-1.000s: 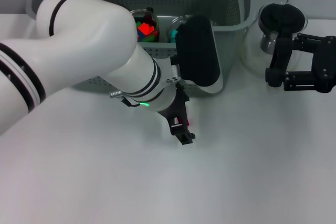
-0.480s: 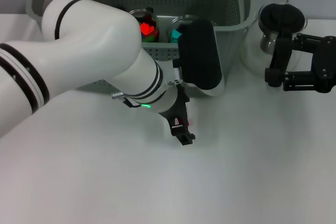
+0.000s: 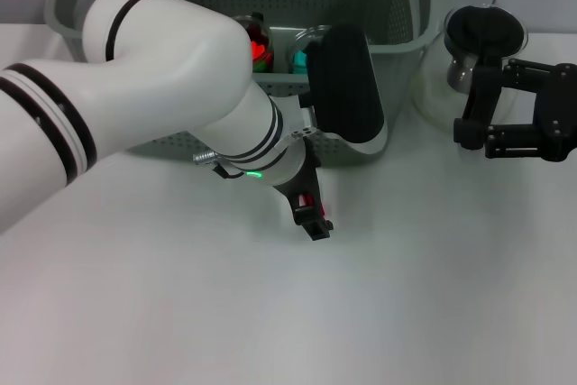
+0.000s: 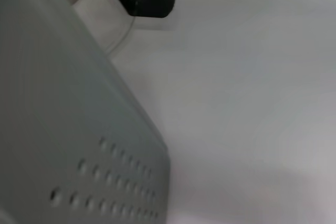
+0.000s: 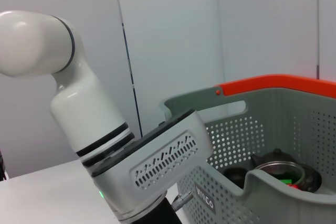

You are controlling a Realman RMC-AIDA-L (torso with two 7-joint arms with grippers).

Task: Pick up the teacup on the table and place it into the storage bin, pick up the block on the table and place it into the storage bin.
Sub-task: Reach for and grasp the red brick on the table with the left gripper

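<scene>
The left end effector (image 3: 311, 214) reaches down to the counter (image 3: 379, 304) just before the storage bin (image 3: 397, 38), apparently open around a small red block (image 3: 312, 202); next comes clenching on it. The right end effector (image 3: 491, 123) idles unclenched beside the glass pot (image 3: 469, 42).

Perforated matt plastic storage bin (image 3: 379, 33) beside a clear glass pot (image 3: 455, 69)

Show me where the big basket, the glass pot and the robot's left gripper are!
storage bin (image 3: 401, 15), head view, on its perforated right wall.
glass pot (image 3: 431, 87), head view, on its clear rounded belly.
left gripper (image 3: 313, 218), head view, between the black fingertips low over the table.
</scene>
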